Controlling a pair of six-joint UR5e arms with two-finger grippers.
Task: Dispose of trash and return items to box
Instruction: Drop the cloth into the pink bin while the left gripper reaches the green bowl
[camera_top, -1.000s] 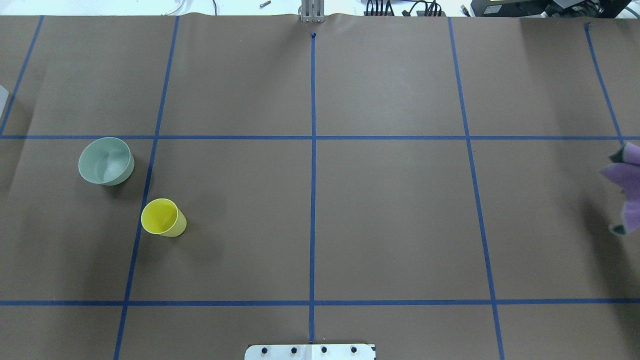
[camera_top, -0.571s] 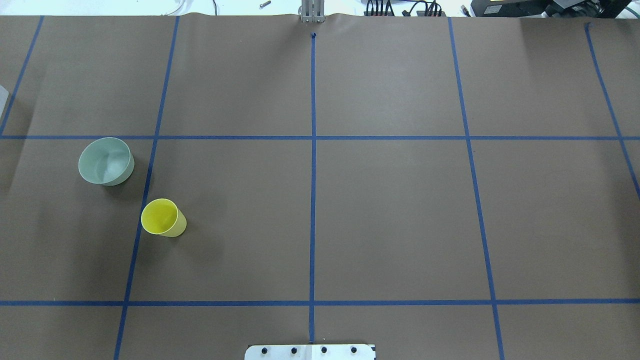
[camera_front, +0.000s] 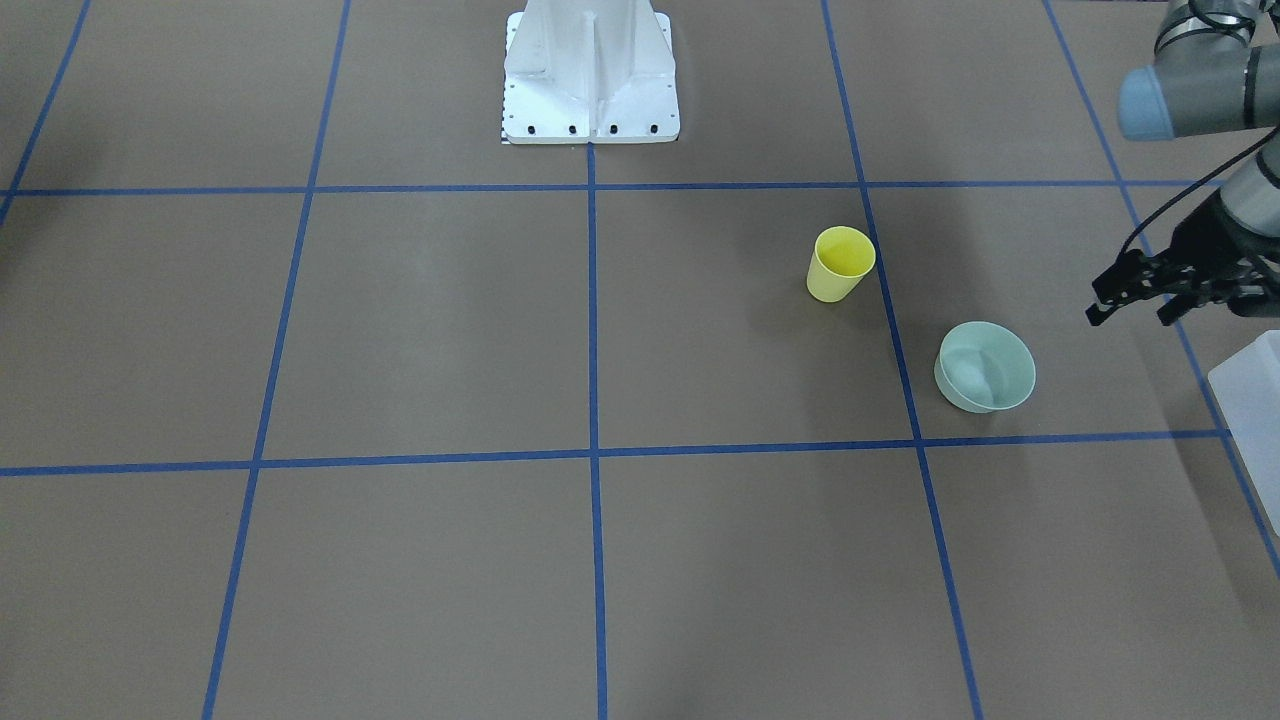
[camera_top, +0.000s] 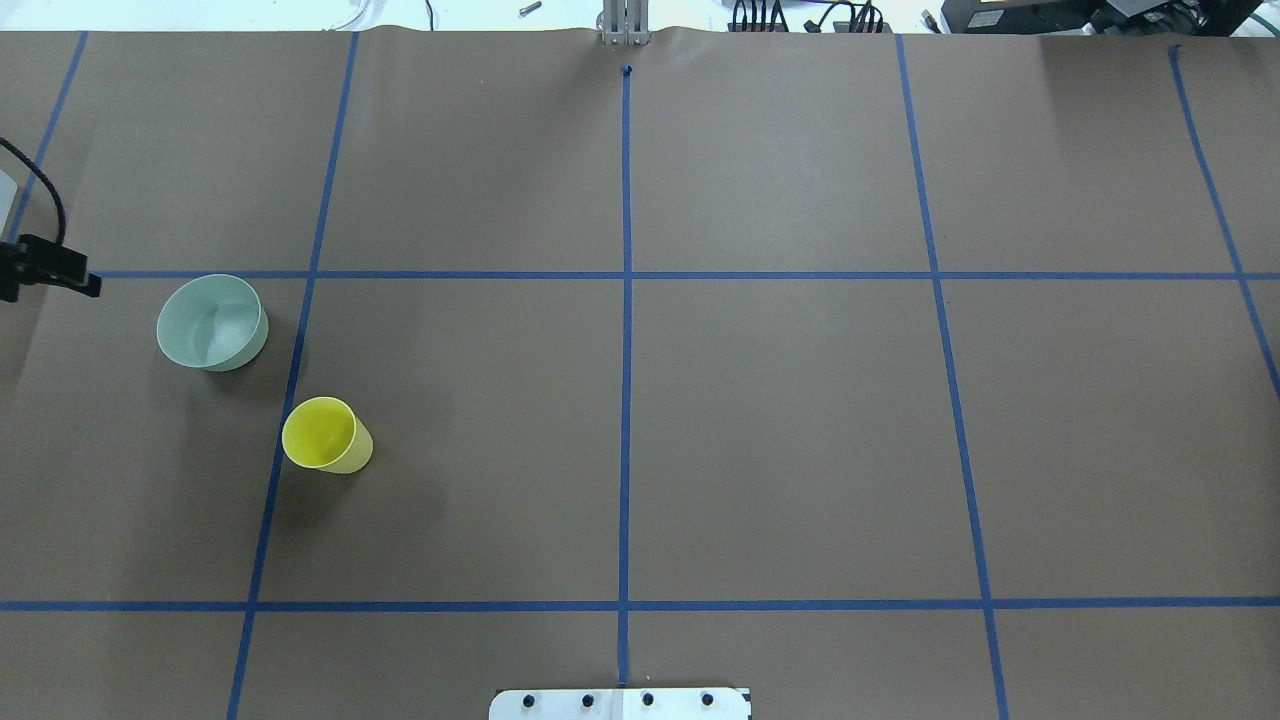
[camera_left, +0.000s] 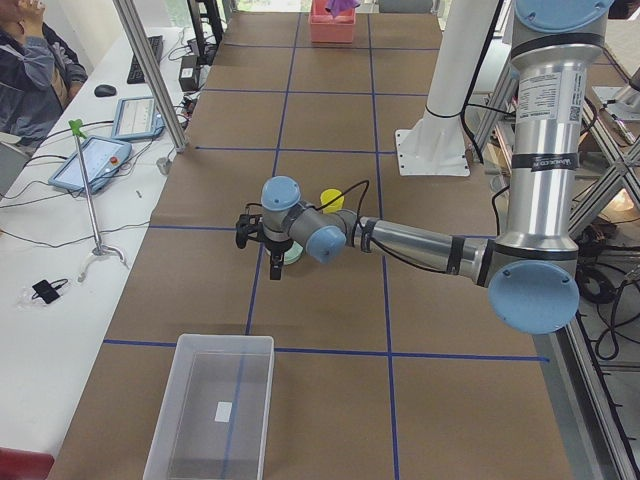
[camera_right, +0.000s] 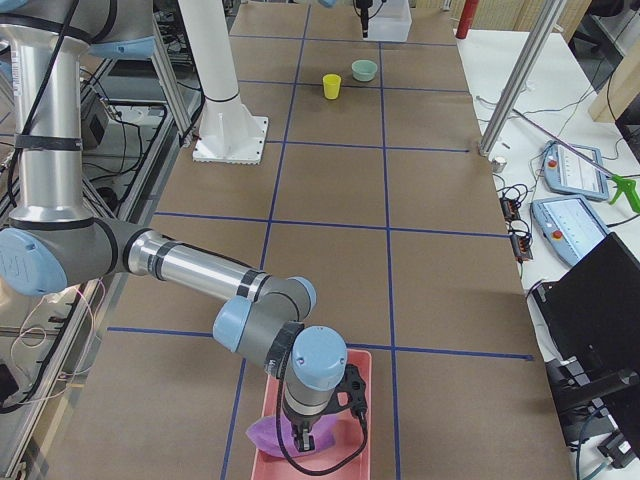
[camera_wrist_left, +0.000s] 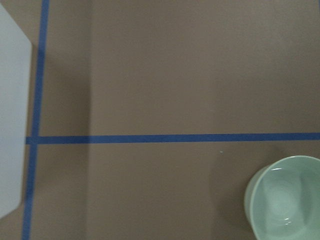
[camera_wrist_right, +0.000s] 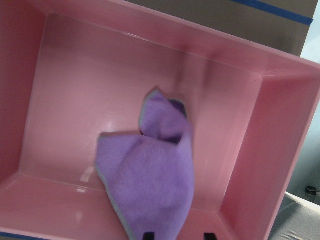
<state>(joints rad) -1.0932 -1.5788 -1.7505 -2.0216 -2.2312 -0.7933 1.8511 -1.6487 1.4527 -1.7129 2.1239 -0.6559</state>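
My left gripper (camera_front: 1130, 316) is open and empty above the table, between the pale green bowl (camera_front: 985, 367) and the frosted box (camera_front: 1250, 400). It also shows at the left edge of the overhead view (camera_top: 50, 272). The left wrist view holds the bowl (camera_wrist_left: 285, 200) and the box's edge (camera_wrist_left: 12, 125). A yellow cup (camera_front: 840, 262) stands upright near the bowl. My right gripper (camera_wrist_right: 178, 235) hangs above a pink bin (camera_wrist_right: 280, 125). A purple cloth (camera_wrist_right: 150, 185) runs up to its slightly parted fingertips.
The white robot base (camera_front: 590, 75) stands at the table's middle edge. The box (camera_left: 225, 340) lies at the table's left end, the pink bin (camera_right: 368, 420) at its right end. Blue tape lines grid the brown table.
The purple cloth left the overhead view past its right edge. My left gripper came into that view at its left edge. The bowl and cup have not moved.
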